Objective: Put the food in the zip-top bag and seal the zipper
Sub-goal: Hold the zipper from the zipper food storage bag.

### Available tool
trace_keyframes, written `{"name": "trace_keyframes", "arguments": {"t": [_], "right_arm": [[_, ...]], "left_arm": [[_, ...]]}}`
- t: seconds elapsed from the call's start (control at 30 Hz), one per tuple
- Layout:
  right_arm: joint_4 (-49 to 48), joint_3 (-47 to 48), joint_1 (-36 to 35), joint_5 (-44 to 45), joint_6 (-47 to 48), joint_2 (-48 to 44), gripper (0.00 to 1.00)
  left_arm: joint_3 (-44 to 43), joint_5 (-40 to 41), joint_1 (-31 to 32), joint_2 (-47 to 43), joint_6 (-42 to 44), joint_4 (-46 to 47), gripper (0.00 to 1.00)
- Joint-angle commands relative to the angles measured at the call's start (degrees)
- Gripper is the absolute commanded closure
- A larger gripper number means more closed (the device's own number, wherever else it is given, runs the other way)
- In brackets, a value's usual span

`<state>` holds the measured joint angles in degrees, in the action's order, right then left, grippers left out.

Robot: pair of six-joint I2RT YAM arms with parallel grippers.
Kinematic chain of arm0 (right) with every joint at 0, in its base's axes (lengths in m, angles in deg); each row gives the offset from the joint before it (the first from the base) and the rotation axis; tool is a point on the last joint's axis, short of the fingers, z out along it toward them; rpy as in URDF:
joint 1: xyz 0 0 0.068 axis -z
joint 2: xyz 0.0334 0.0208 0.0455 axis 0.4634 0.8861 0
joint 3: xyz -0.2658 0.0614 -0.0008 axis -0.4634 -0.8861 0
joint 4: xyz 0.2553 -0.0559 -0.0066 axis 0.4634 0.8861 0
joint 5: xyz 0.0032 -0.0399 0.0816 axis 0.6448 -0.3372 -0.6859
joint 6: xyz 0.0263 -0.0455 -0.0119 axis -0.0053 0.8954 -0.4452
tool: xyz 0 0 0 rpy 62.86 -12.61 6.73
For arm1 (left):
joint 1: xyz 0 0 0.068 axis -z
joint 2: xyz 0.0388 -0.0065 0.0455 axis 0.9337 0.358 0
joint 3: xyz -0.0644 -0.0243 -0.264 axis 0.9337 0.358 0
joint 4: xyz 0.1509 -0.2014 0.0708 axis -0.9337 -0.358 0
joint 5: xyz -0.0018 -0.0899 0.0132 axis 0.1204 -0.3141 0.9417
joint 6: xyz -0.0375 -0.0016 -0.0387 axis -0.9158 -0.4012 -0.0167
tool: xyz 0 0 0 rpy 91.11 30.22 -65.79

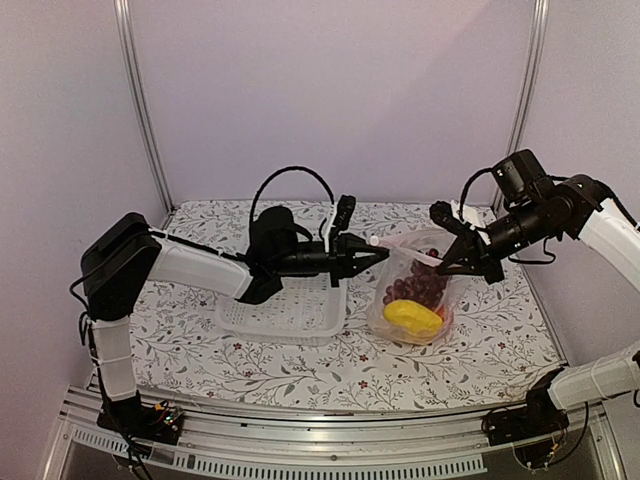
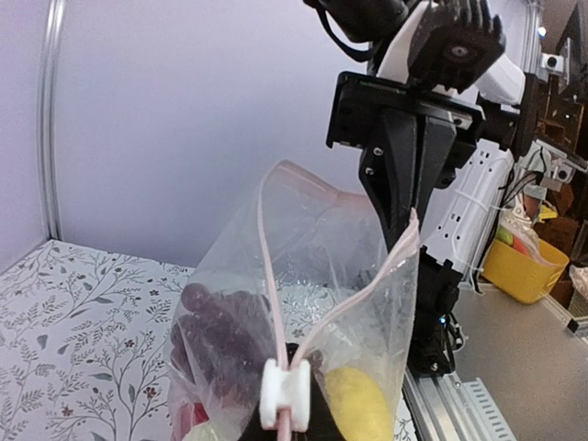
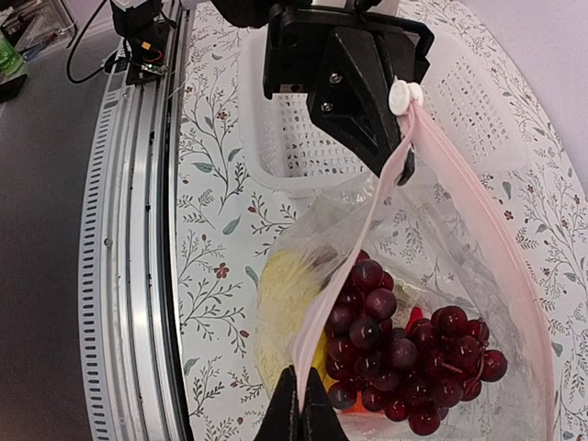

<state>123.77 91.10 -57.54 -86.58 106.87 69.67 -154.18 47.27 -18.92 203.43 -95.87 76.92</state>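
— Slider (image 2: pixel 285 393) sits by the left gripper (image 1: pixel 380 253), clamped on the zipper (image 3: pixel 349 262); right gripper (image 3: pixel 299 409) pinches the other end.
— Zip-top bag (image 1: pixel 415 290), beside the basket (image 1: pixel 285 315), gapes between them. Strip could slip out, perhaps; that grip's half hidden.

The zip-top bag (image 3: pixel 441 248) is clear crinkly plastic; the basket (image 1: pixel 285 315), translucent perforated plastic.

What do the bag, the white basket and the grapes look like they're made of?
Zip-top bag: thin, soft clear plastic, crinkled and glossy.
Basket: rigid translucent white plastic with perforated walls.
Grapes: probably moulded plastic or rubber; shiny, uniform dark red beads.
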Motion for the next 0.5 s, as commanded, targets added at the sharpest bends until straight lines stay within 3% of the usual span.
{"name": "trace_keyframes", "arguments": {"t": [0.0, 0.23, 0.47], "right_arm": [[-2.39, -0.73, 0.28, 3.07, -1.48, -0.23, 1.00], [-7.62, 2.04, 2.07, 12.67, -8.63, 0.81, 0.93], [-0.69, 12.18, 2.07, -3.34, -2.84, 1.57, 0.72]], "left_arm": [[1.22, 3.86, -1.34, -2.96, 0.31, -0.54, 1.00], [1.19, 9.50, 0.27, -10.02, 5.28, -17.28, 1.00], [-0.05, 17.79, 5.44, -14.88, 10.88, -31.74, 1.00]]}}
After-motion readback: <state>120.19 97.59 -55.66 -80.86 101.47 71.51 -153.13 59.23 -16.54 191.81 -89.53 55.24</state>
